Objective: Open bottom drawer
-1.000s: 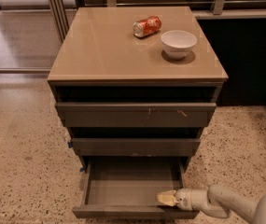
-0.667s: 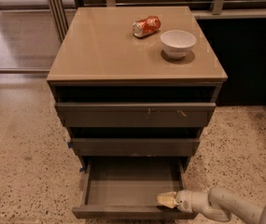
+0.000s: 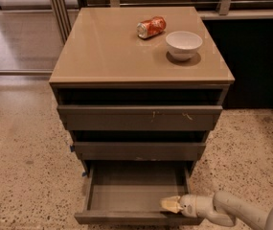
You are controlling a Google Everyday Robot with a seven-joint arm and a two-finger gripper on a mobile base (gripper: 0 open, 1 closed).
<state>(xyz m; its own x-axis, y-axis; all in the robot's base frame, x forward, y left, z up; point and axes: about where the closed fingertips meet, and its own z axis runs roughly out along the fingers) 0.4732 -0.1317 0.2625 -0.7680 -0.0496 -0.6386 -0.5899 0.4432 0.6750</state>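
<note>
Bottom drawer (image 3: 126, 218), lowest of 3, stands pulled out; the gripper (image 3: 170, 205) is at its front right edge, whether spread or pressed together I cannot judge.

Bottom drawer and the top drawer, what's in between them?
The middle drawer front sits between them in the camera view: top drawer above, pulled-out bottom drawer below. The gripper is at the bottom drawer's front right corner.

No lettering is readable, not even on the orange can (image 3: 151, 27); the gripper (image 3: 171, 204) sits front right in the bottom drawer (image 3: 126, 218).
</note>
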